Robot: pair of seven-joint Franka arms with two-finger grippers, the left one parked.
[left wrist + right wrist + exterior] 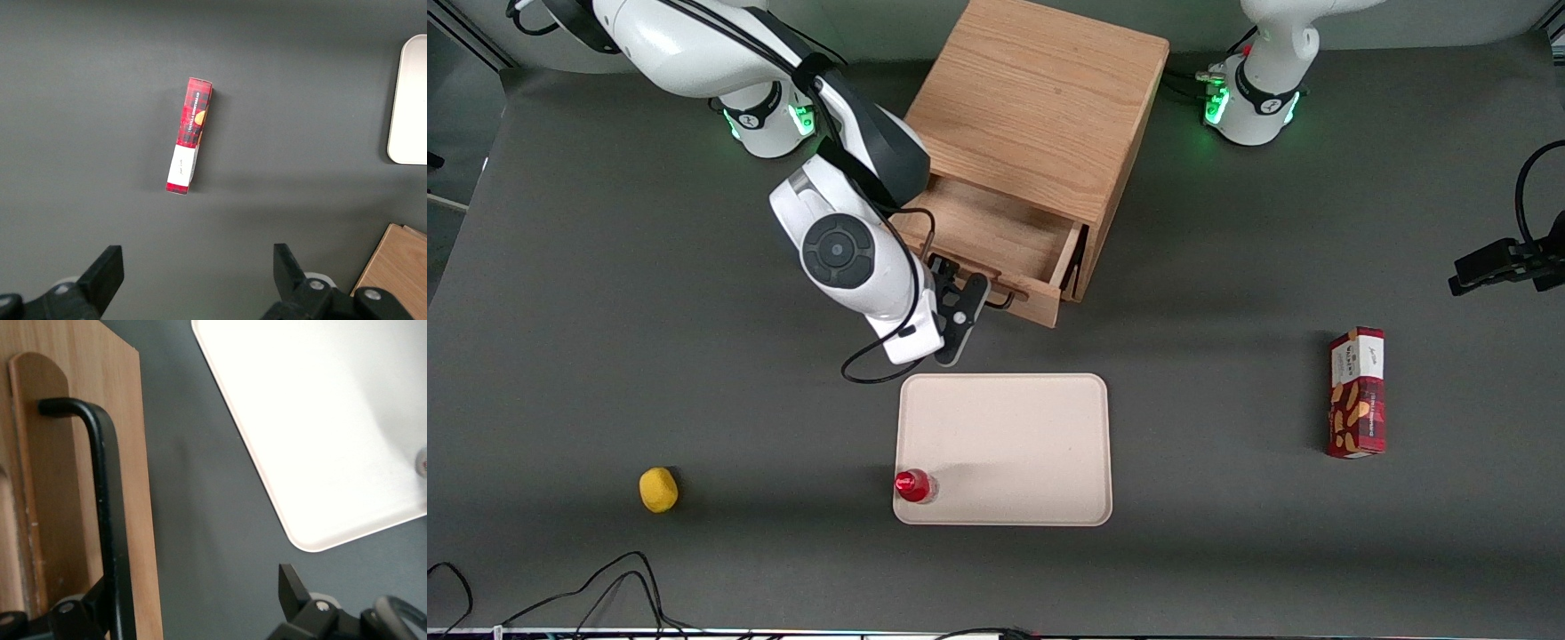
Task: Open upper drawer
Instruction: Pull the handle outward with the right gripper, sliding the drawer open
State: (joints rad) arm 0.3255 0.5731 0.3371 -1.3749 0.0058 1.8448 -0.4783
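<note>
On the dark surface (pixel 605 293) we see the upper drawer (pixel 996 244) of the cabinet (pixel 1040 98) pulled well out toward the tray (pixel 1005 449). Our gripper (pixel 996 298) sits at the black handle (pixel 107 520), jaws spread apart, one finger (pixel 293 590) beside the bar, clamping nothing. Retreating carelessly, we judge, could snag the handle and drag the cabinet.

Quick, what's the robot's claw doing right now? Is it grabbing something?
Gripper: open, at the upper drawer's black handle, holding nothing; the drawer is already pulled out.
</note>
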